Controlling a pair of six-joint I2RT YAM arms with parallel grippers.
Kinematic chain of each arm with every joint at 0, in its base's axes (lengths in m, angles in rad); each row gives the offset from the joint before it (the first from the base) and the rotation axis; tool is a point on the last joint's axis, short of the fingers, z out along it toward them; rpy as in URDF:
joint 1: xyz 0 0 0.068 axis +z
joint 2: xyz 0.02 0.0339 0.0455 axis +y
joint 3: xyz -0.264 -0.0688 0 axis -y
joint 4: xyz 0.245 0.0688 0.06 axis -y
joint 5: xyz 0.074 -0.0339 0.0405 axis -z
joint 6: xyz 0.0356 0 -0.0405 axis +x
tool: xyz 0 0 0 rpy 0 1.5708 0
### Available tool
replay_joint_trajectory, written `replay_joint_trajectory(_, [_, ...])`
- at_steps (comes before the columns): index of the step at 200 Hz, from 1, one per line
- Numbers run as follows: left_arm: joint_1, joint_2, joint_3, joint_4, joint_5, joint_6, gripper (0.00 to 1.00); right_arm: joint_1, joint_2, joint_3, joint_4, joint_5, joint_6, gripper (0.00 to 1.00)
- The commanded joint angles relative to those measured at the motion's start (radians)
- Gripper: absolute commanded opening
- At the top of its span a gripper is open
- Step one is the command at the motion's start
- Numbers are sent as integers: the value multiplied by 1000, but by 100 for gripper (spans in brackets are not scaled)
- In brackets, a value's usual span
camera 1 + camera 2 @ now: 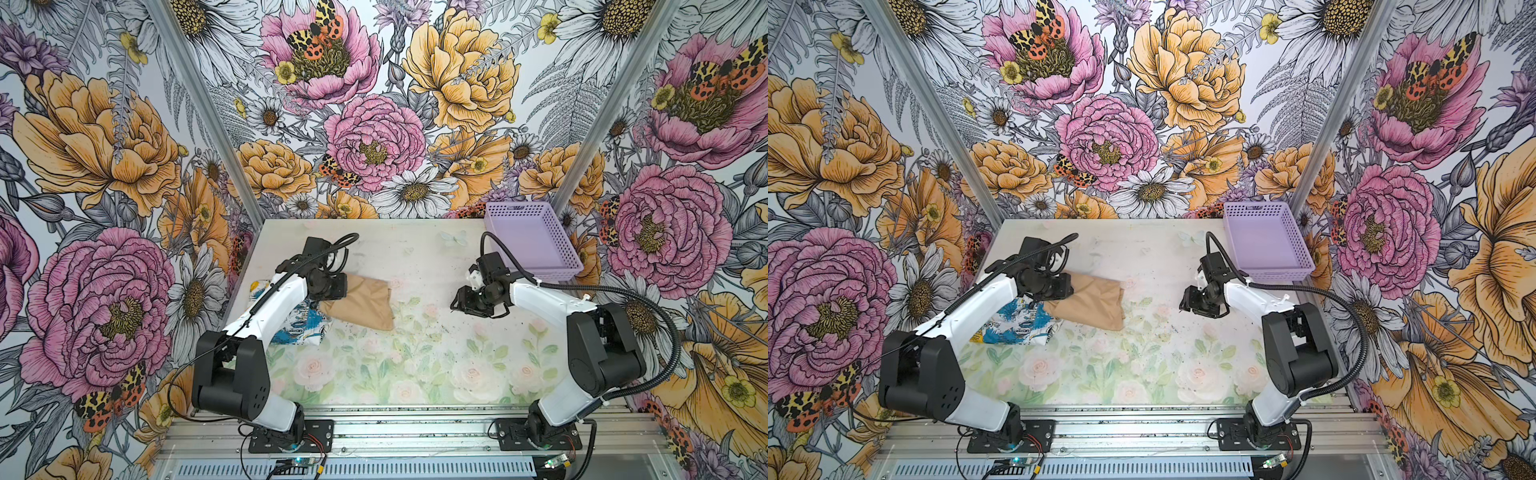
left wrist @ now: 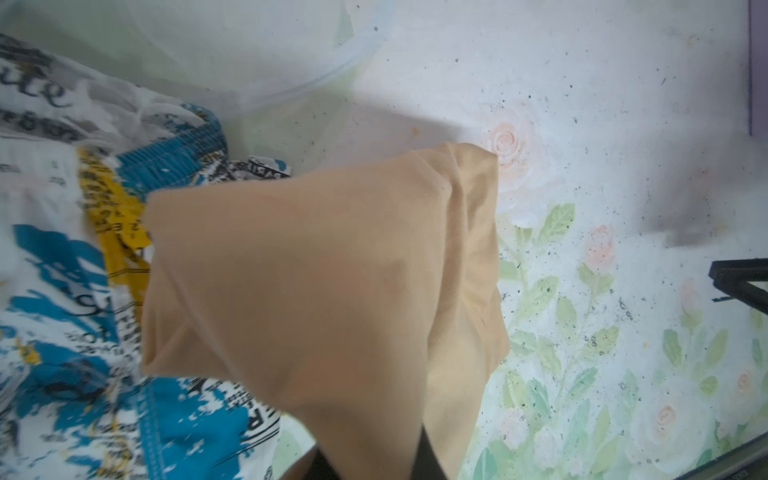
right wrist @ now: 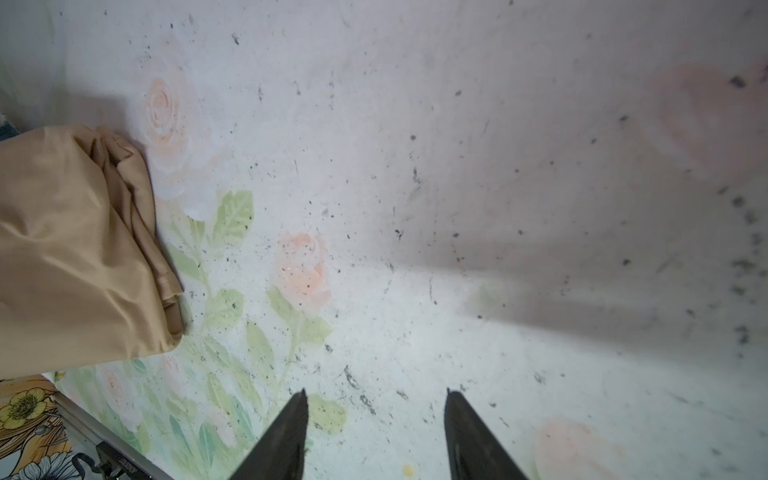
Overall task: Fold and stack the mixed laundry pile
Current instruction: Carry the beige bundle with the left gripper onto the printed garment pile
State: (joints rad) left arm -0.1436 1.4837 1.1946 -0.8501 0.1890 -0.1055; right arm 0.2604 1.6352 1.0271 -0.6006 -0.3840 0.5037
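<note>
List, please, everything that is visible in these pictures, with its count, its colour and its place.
tan garment: one, plain tan-beige, left of the table's middle, partly over the printed garment.
printed garment: one, white with blue and yellow patches and black lettering, crumpled at the table's left edge.
basket: one, lavender, perforated, far right corner of the table, nothing inside.
table: one, pale with faded roses, leaves and dark specks.
walls: three, large flower print, around the table.
left arm, right arm: two, white and black, mounted at the near edge.
left fingers: black, shut on the tan garment.
right fingers: black, open, empty, over bare table.
</note>
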Motion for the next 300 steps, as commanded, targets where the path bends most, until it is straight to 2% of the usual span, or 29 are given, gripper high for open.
replay_joint_trajectory(1, [57,-37,78,-73,2,94,0,-1,-13,33,4,-17,-2,55])
replay_joint_trajectory(35, [125,-28,155,-142,67,133,0,-2,-9,35,2,-24,-3,55])
replay_joint_trajectory(107, [182,-47,263,-235,120,179,0,-3,-9,48,-17,-29,-11,55])
replay_joint_trajectory(163, [299,-96,237,-241,179,224,0,-3,11,87,-51,-43,-27,55])
replay_joint_trajectory(191, [328,-41,192,-197,105,263,0,-4,41,112,-70,-57,-45,55])
replay_joint_trajectory(236, [413,103,240,-196,50,301,0,-8,64,118,-75,-81,-55,56])
replay_joint_trajectory(260, [420,143,243,-193,-9,318,0,-10,66,112,-77,-89,-60,56])
replay_joint_trajectory(282, [403,188,233,-191,-105,320,0,-12,69,105,-78,-95,-60,56])
replay_joint_trajectory(300, [364,225,232,-181,-250,315,0,-11,68,100,-78,-95,-60,56])
